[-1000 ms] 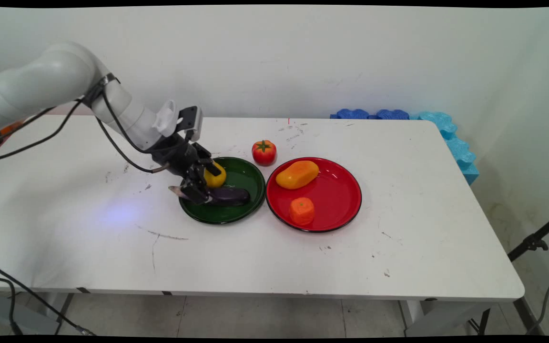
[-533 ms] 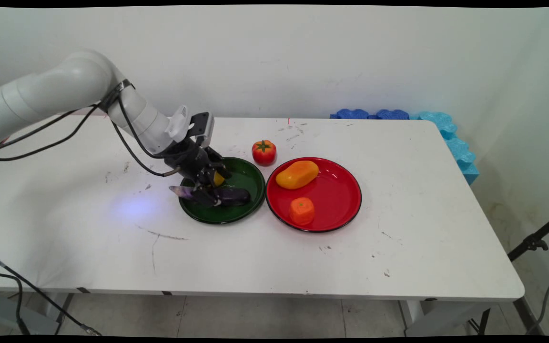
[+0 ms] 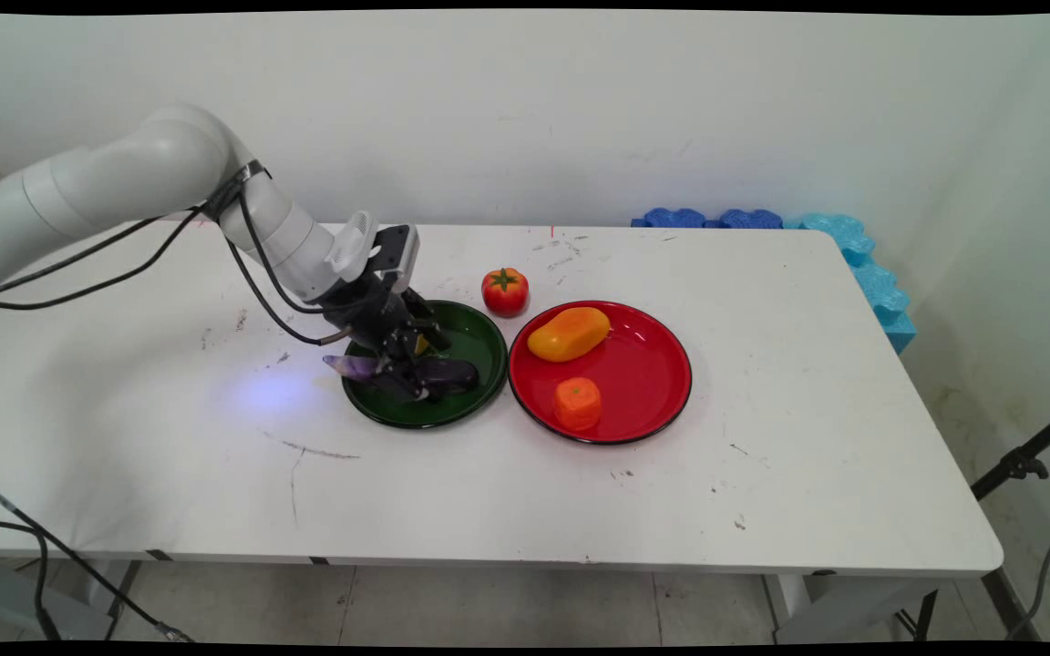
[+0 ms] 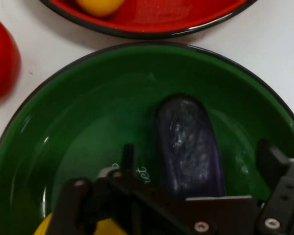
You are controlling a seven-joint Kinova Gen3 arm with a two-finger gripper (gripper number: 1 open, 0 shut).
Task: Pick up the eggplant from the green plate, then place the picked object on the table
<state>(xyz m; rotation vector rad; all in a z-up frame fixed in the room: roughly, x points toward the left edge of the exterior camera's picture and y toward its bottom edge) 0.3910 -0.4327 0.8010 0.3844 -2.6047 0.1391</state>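
A dark purple eggplant (image 3: pixel 450 373) lies in the green plate (image 3: pixel 479 401), its stem end poking over the plate's left rim. My gripper (image 3: pixel 414 369) is low over the plate and open, one finger on each side of the eggplant. In the hand view the eggplant (image 4: pixel 188 147) lies lengthwise between the fingers (image 4: pixel 129 155), with a gap on both sides, inside the green plate (image 4: pixel 63 127). A yellow fruit (image 3: pixel 419 344) sits behind the gripper, mostly hidden; its edge (image 4: pixel 46 226) shows at the hand view's bottom left.
A red tomato (image 3: pixel 504 291) stands on the table just behind the green plate. To its right, a red plate (image 3: pixel 653 364) holds a yellow-orange mango-like fruit (image 3: pixel 569 333) and a small orange (image 3: pixel 577 403). Blue foam pieces (image 3: pixel 853 246) line the table's far right corner.
The arm has moved to the right and the gripper has come down over the eggplant, now covering most of the yellow fruit. The eggplant and the other things have stayed in place.
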